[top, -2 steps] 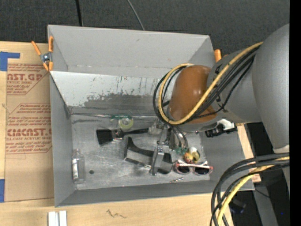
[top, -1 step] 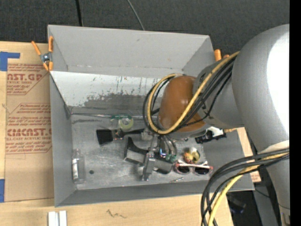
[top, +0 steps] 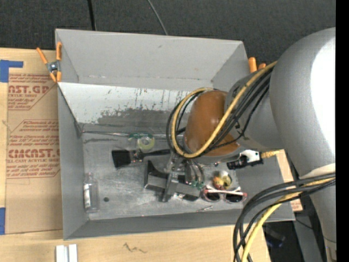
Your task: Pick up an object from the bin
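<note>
My gripper (top: 183, 174) is low in the bin's right-middle, beneath the arm's wrist. It has black angular fingers. Just right of the gripper lie a pair of sunglasses with a red and white frame (top: 224, 195) and a small yellow and red thing (top: 221, 179). To its left lies a black brush, with a clear tape roll (top: 145, 142) just behind it.
A small clear object (top: 88, 195) lies alone near the bin's left wall. The arm and its looping cables cover the bin's right side. Bare floor shows at the front left and along the back.
</note>
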